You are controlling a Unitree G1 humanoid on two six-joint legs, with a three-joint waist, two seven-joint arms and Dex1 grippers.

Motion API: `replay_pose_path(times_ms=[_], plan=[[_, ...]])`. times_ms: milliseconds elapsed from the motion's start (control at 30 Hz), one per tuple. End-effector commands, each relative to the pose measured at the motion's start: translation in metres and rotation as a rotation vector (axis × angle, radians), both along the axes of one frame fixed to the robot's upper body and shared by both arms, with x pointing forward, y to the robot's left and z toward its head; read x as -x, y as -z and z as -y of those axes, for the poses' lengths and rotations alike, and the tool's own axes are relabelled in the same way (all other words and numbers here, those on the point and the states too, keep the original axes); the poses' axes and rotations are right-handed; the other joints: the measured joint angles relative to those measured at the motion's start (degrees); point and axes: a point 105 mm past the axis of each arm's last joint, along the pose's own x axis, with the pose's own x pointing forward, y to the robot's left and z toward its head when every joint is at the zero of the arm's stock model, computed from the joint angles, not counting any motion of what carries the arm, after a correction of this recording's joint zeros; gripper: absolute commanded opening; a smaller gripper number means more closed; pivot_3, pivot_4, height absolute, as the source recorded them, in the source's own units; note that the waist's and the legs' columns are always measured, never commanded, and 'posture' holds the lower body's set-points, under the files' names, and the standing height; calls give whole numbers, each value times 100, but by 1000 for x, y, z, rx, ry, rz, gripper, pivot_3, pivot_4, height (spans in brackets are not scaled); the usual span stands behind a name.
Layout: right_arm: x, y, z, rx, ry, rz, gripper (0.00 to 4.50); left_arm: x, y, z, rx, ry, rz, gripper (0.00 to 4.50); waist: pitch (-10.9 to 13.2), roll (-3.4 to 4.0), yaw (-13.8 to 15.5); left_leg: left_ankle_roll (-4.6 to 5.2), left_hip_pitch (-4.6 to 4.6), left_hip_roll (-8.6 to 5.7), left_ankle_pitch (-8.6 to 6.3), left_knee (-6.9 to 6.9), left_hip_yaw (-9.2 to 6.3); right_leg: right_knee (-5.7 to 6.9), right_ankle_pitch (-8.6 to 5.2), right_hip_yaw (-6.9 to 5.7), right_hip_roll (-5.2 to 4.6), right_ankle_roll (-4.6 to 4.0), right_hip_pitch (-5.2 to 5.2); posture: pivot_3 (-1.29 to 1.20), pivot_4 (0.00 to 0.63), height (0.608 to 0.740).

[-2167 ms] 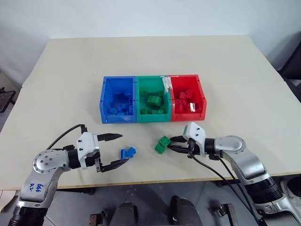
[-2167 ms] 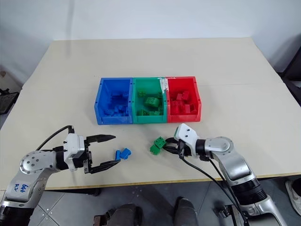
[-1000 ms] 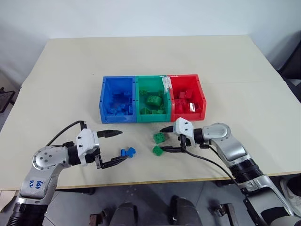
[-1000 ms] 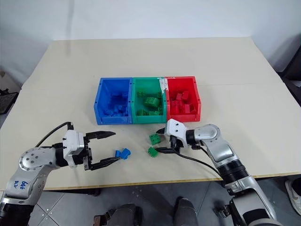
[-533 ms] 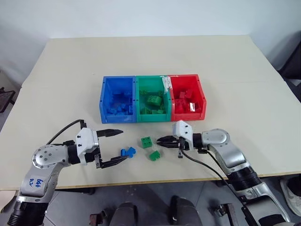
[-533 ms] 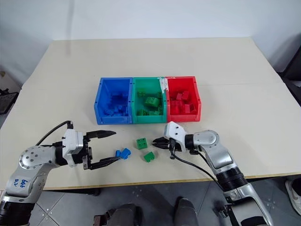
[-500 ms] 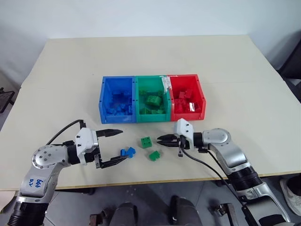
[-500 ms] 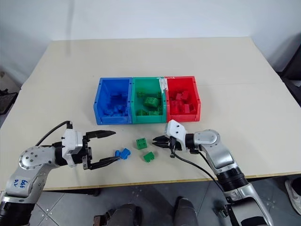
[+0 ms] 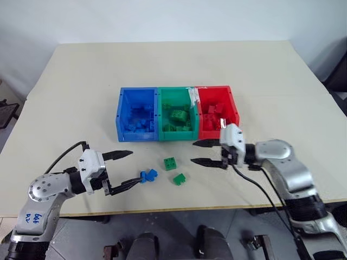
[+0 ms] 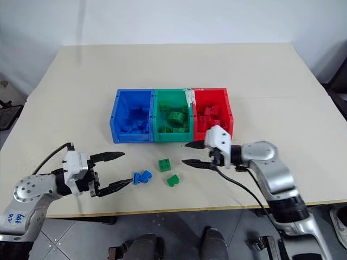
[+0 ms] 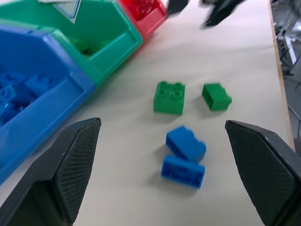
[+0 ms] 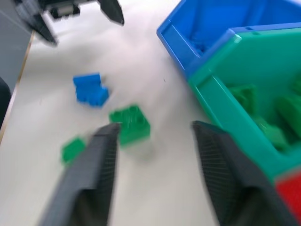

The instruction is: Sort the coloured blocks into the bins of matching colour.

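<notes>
Before us lies a wide beige table [image 9: 271,81] against a pale wall, and near its middle we see three joined bins in a row: the blue bin [image 9: 122,111] on the left, the green bin [image 9: 162,108] in the centre and the red bin [image 9: 232,111] on the right, with a white tape strip [image 9: 192,94] at the edge between green and red. Each bin holds bricks of its own colour. Our left gripper [image 9: 124,169] hovers low over the table toward the near left edge, its two black fingers spread wide with nothing between them. Our right gripper [image 9: 201,152] hangs just in front of the red bin, pointing left, its fingers also apart and empty. On the bare table between our two grippers sit the loose bricks: a square green brick [image 9: 170,163] with four studs, a smaller green brick [image 9: 178,179] just beside it and nearer to us, and two blue bricks [image 9: 147,175] touching each other, close to the lower fingertip of our left gripper.
</notes>
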Motion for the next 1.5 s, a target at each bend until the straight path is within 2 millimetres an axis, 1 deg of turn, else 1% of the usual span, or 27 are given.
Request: replay_pose_path(times_ms=[33,67,100,200,267,333,400,467,533,600,667,733,833,1033,1133,1233,1500], plan=[[25,-15,13,-14,-64,113,4195,5,-3,1,-42,63,5,4500,0,0,-11,0,2,0,0,-1,2,0,0,1,0,0,0,0,150,740],[31,-17,17,-31,-67,114,4484,7,-2,4,-50,91,-2,4500,0,0,-15,0,3,0,0,-1,2,1,0,1,0,0,0,0,150,740],[34,-18,19,-44,-68,113,4484,8,-2,5,-55,109,-7,4500,0,0,-25,0,3,1,0,-1,2,1,0,1,1,0,0,0,150,740],[40,-15,30,-36,-4,76,4484,5,1,24,-132,175,-12,4500,0,1,-29,0,6,0,0,-1,7,2,0,6,0,-1,1,0,150,740],[41,-14,36,-28,38,78,4484,5,1,42,-163,227,-29,4500,0,0,-9,0,6,0,0,4,8,2,1,7,0,-2,4,0,150,740],[43,-14,38,-26,54,81,4484,5,1,50,-176,247,-44,4500,0,0,23,0,5,0,0,5,5,4,1,6,0,-2,5,0,150,740],[47,-13,39,-34,69,69,4484,4,-1,69,-146,260,-83,4500,0,1,48,0,6,0,0,5,7,4,1,7,1,-2,4,0,150,740],[55,-13,40,-28,78,67,4484,8,5,93,-197,324,-106,4500,0,1,95,0,5,0,0,5,6,4,1,7,1,-2,4,0,150,740],[62,-10,41,-16,93,55,4484,1,8,113,-210,290,-123,4500,0,0,139,1,3,-2,0,12,6,3,1,7,0,-1,7,0,150,740],[67,-9,42,-3,102,50,4484,-3,10,124,-227,255,-152,4500,0,0,160,2,0,-3,-1,25,5,2,1,7,1,-1,10,0,150,740],[70,-11,42,-5,119,49,4484,0,12,130,-249,266,-188,4500,0,-1,144,3,-2,-3,-1,30,4,4,1,8,1,-2,11,0,150,740],[74,-13,42,-7,132,47,4484,-4,18,130,-300,230,-197,4500,0,-1,117,3,1,-1,-1,29,4,6,1,11,2,-3,11,0,150,740],[79,-13,40,-8,150,49,4484,-6,27,130,-325,190,-245,4500,0,-1,124,3,1,-1,-1,29,4,5,1,11,2,-4,11,0,150,740],[82,-15,41,-3,201,68,4484,-4,38,138,-346,229,-292,4500,0,-2,195,10,-3,-2,-5,43,3,1,1,11,2,-4,17,0,150,740],[84,-15,44,5,229,77,4484,-8,43,141,-378,249,-293,4500,0,-1,271,14,-3,-2,-7,54,4,0,0,13,1,-4,20,0,150,740],[89,-13,42,9,229,69,4500,-12,46,141,-393,240,-292,3951,-2,-1,294,19,-4,-3,-12,65,4,-1,0,14,1,-5,26,0,150,740],[96,-9,42,1,230,53,4500,-13,51,142,-387,230,-297,1547,-2,0,282,24,-3,-3,-18,70,5,2,0,15,1,-5,27,0,150,740]])
